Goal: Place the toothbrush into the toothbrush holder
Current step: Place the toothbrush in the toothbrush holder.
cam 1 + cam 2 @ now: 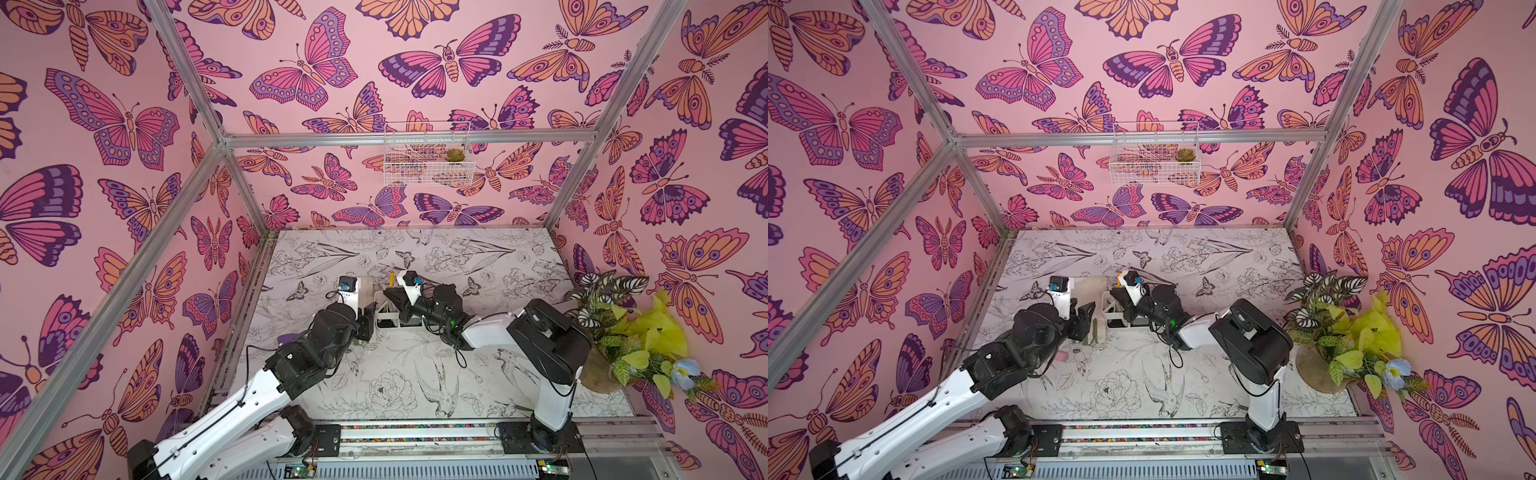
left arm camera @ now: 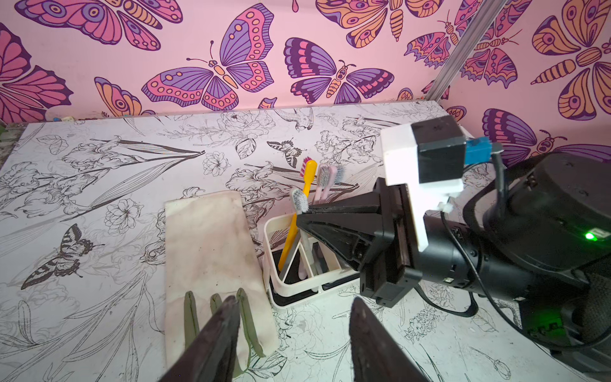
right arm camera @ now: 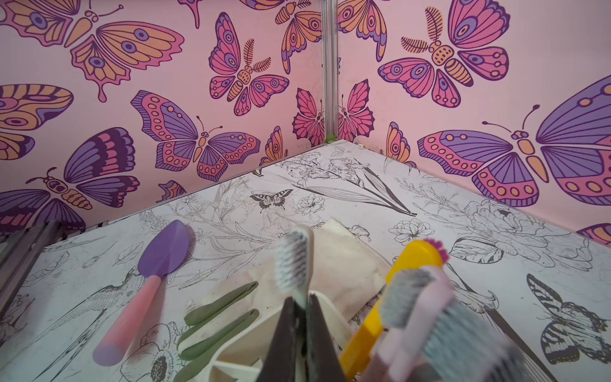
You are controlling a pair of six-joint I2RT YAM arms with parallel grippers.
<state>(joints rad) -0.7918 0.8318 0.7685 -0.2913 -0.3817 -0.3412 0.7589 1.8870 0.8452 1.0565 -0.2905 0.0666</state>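
Observation:
The white toothbrush holder [image 2: 268, 246] stands on the table, seen in both top views [image 1: 379, 311] [image 1: 1107, 308]. My right gripper [image 3: 301, 297] is shut on the neck of a pale toothbrush [image 3: 292, 258] with grey-white bristles, head up, right over the holder's rim [image 3: 251, 334]. In the left wrist view the toothbrush [image 2: 299, 200] sticks up past the right gripper [image 2: 302, 211], and its handle runs down into the holder. A yellow toothbrush [image 2: 309, 178] and pink ones [image 2: 325, 180] stand in the holder. My left gripper [image 2: 293, 299] hangs open just left of the holder, holding nothing.
A cream glove [image 2: 205, 251] with green fingers lies flat beside the holder, under the left gripper's finger. A purple trowel [image 3: 155, 264] with a pink handle lies further left. A potted plant [image 1: 615, 328] fills the right edge. A wire basket [image 1: 428, 153] hangs on the back wall.

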